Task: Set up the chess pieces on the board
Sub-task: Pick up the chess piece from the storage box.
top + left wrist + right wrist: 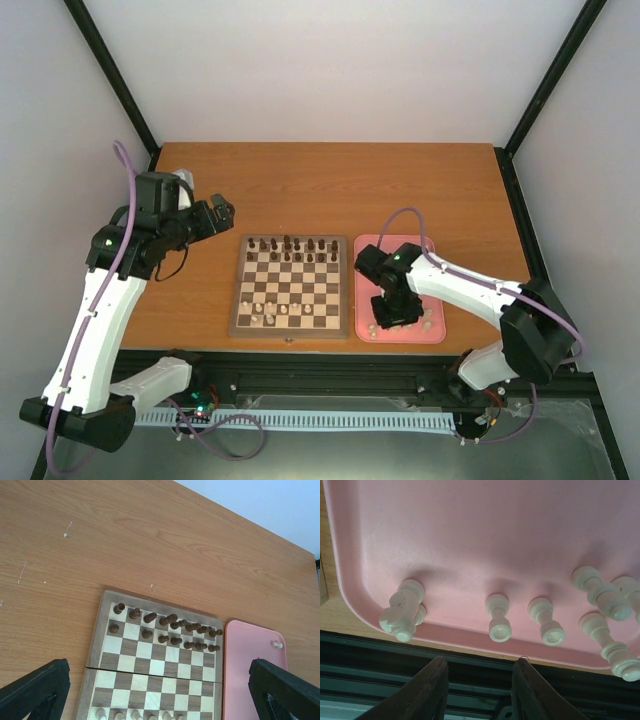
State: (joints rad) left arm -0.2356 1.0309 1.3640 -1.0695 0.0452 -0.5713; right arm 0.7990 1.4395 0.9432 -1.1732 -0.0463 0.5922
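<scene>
Overhead: board [290,285] just left of the pink tray [362,300]; white pieces [270,310] partly on its near rows, the rest mostly at the tray's near end. Left wrist: left claw [160,692] spread wide, empty, over the table beside the board. Right wrist: right claw [477,690] half open above the tray's near rim, gripping nothing; pieces look light, hard and easily toppled, so pinch the narrow waist.

Tray [364,300] right of board [290,290], perhaps flush
</scene>
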